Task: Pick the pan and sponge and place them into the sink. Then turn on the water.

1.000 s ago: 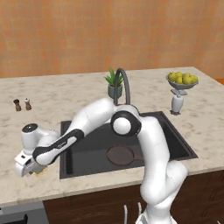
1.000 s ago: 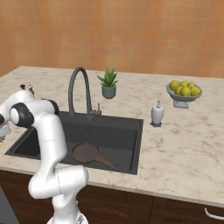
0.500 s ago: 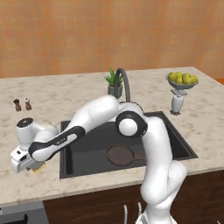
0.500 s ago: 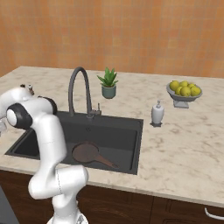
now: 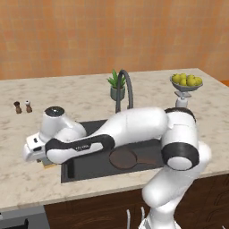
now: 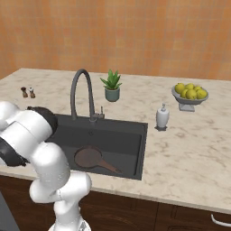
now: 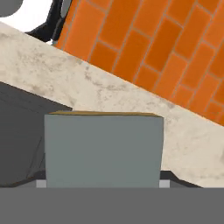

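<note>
As I bend to the left, arm pose: my white arm runs from the base at the right, across the front of the sink, to the counter on the sink's left. The wrist is turned down, with the hand well above the stone.
Writing: the two small shakers at far left and the white soap bottle are too small for any label to be read.
Gripper: my gripper holds the sponge. Its jaws are apart, one on each side of the block.
Sponge: it is held above the counter, just beside the sink's left rim. In the hand view the sponge shows a broad grey-blue face with a thin yellow edge along the top. Its width spans the gap between my jaws.
Pan: the pan lies flat on the sink floor, near the middle. Its short dark handle points towards the right end of the basin.
Faucet: the dark arched faucet stands behind the basin, its spout curving over it.
Further right: a potted plant is beside the faucet. A bowl of yellow fruit is at the far right.
</note>
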